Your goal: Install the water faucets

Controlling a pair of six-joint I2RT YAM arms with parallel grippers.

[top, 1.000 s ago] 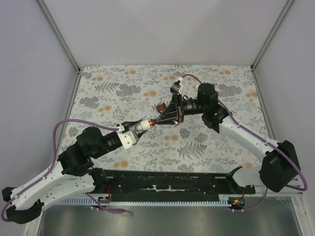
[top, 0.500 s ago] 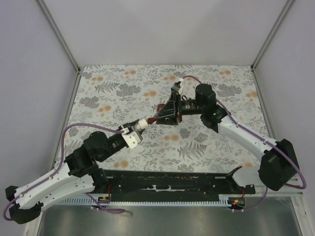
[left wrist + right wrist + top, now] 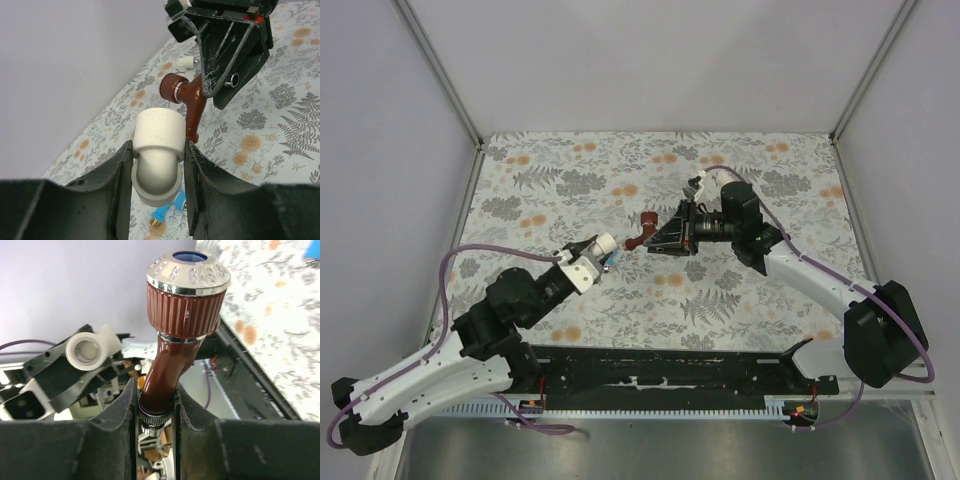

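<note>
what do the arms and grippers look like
White links and black joint housings on left arm and right arm, a purple cable looping along each. The left gripper and right gripper have flat black fingers, the left on a white mount.

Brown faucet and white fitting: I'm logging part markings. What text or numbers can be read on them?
"8 8 8": repeated eight-like raised marks round the silver knob ring of the brown faucet; they may be ornament, not numbers.
On the white fitting: faint raised lettering near its rim, too blurred to read.
Nothing else is legible.

An open gap separates brown faucet (image 3: 643,225) from white fitting (image 3: 604,243); blue faucet (image 3: 172,206) lies below.
</note>
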